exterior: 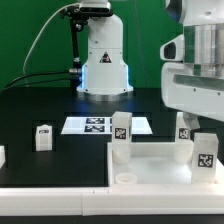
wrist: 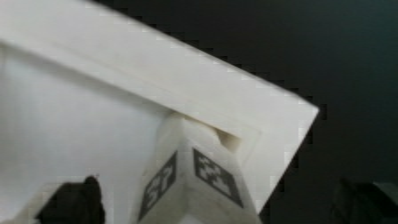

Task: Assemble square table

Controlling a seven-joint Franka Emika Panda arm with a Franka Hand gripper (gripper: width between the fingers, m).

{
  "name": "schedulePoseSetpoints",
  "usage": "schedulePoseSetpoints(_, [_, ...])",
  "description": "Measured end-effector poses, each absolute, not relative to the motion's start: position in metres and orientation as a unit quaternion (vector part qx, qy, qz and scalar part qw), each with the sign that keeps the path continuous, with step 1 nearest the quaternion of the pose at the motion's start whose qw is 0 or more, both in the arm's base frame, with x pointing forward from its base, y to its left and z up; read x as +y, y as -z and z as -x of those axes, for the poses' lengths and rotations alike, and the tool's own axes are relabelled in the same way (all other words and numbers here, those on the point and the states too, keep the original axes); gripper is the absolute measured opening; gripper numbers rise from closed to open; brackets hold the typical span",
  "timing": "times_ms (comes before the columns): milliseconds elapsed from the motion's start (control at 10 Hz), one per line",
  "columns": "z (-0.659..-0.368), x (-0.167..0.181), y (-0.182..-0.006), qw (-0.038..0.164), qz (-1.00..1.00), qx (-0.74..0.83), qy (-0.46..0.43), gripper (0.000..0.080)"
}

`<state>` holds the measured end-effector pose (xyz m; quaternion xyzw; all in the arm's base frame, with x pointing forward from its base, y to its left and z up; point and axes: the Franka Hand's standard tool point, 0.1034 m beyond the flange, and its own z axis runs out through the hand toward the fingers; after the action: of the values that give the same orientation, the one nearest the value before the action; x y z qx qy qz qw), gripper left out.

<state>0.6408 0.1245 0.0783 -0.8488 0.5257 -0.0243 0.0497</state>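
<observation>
No readable text; only black-and-white tags on legs [exterior: 121, 127], marker board [exterior: 105, 125].

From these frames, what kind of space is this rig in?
Most likely a robotics lab bench. A black work surface sits against a green backdrop, a flat marker board lies fixed on it, and tagged white legs stand on a square table top beneath the gripper.

The exterior view is looking low across the bench [exterior: 40, 100] toward the arm's base; the wrist view is peering down close, both showing the tagged leg [exterior: 204, 153] [wrist: 199, 175]
</observation>
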Motion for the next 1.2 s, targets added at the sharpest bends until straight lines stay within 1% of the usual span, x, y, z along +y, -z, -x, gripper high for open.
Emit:
schedulePoseSetpoints(300, [-0.641, 0.123, -0.078, 0.047, 0.882, 0.468, 0.028, 0.0649])
schedulePoseSetpoints(500, [-0.647, 0.117, -0.083, 0.030, 0.958, 0.282, 0.045, 0.0649])
schedulePoseSetpoints(600, [-0.649, 0.116, -0.085, 0.027, 0.972, 0.225, 0.057, 0.0649])
schedulePoseSetpoints(700, [-0.650, 0.116, -0.084, 0.027, 0.979, 0.189, 0.071, 0.0649])
schedulePoseSetpoints(800, [-0.649, 0.116, -0.083, 0.028, 0.974, 0.213, 0.068, 0.0649])
schedulePoseSetpoints(900, [-0.650, 0.116, -0.083, 0.029, 0.973, 0.220, 0.068, 0.0535])
schedulePoseSetpoints(1000, [-0.650, 0.115, -0.083, 0.029, 0.973, 0.220, 0.068, 0.0387])
schedulePoseSetpoints(1100, [-0.649, 0.113, -0.082, 0.030, 0.963, 0.259, 0.067, 0.0387])
schedulePoseSetpoints(1200, [-0.650, 0.110, -0.083, 0.031, 0.950, 0.304, 0.066, 0.0292])
